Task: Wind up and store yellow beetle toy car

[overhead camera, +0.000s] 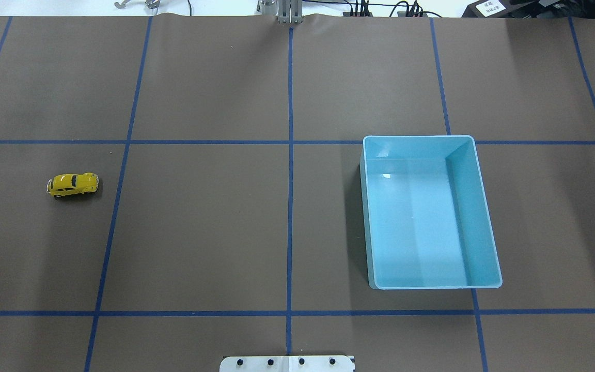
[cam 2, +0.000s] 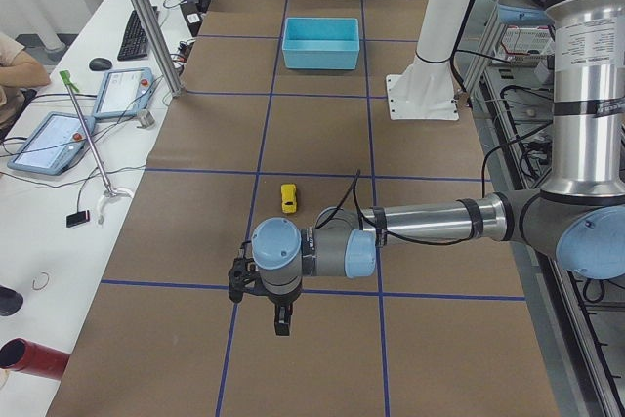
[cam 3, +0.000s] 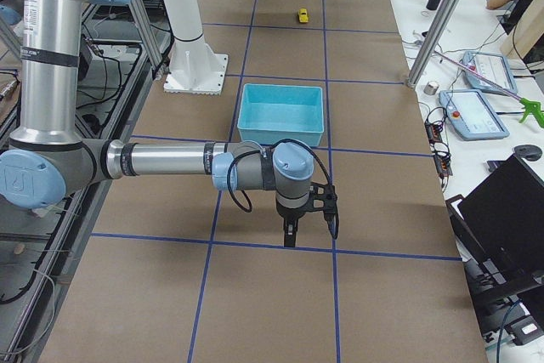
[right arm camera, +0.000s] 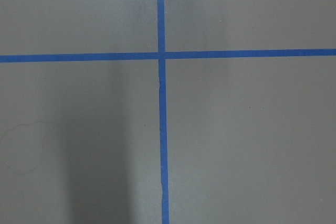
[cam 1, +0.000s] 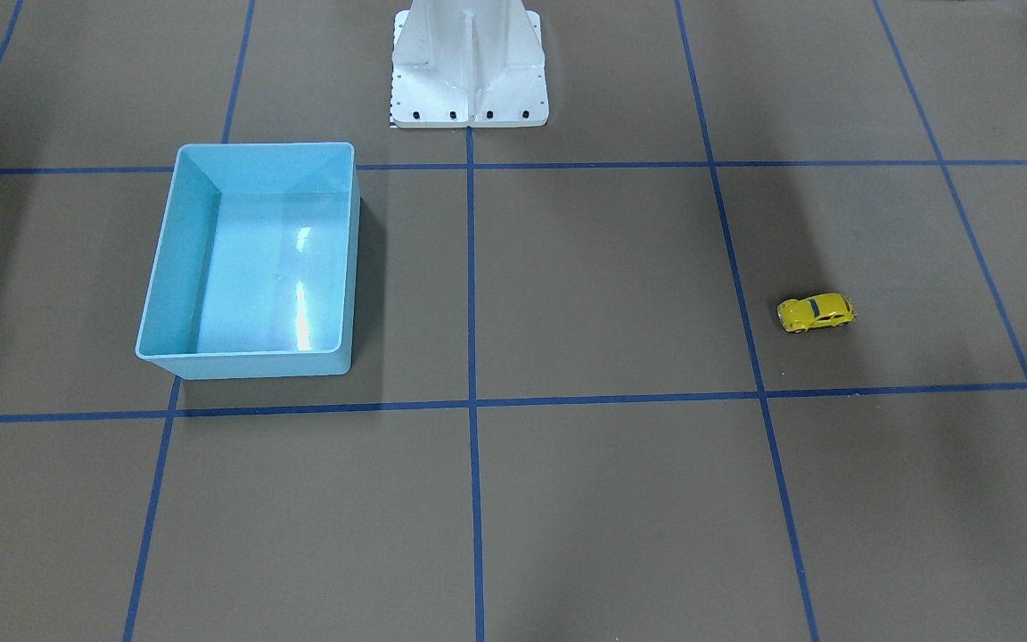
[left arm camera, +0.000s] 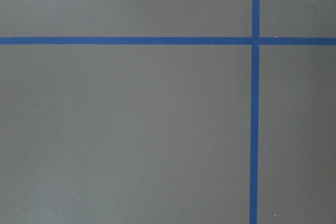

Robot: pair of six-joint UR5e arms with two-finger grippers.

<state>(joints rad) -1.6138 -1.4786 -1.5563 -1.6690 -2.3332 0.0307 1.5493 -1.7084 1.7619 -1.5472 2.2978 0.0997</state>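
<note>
The yellow beetle toy car [overhead camera: 73,185] stands on its wheels on the brown table, on the robot's left side; it also shows in the front-facing view [cam 1: 816,312], the left view [cam 2: 289,197] and, tiny, the right view [cam 3: 303,15]. The light blue bin [overhead camera: 429,212] stands empty on the robot's right side [cam 1: 250,259]. My left gripper [cam 2: 280,319] hangs over the table on the near side of the car, apart from it. My right gripper [cam 3: 291,234] hangs on the near side of the bin. Both show only in side views, so I cannot tell whether they are open or shut.
The white pillar [cam 1: 469,62] stands at the table's robot-side edge. Blue tape lines [overhead camera: 290,155] grid the brown table. A side bench with tablets [cam 2: 54,139] and metal posts [cam 2: 146,21] runs along the far edge. Both wrist views show only table and tape.
</note>
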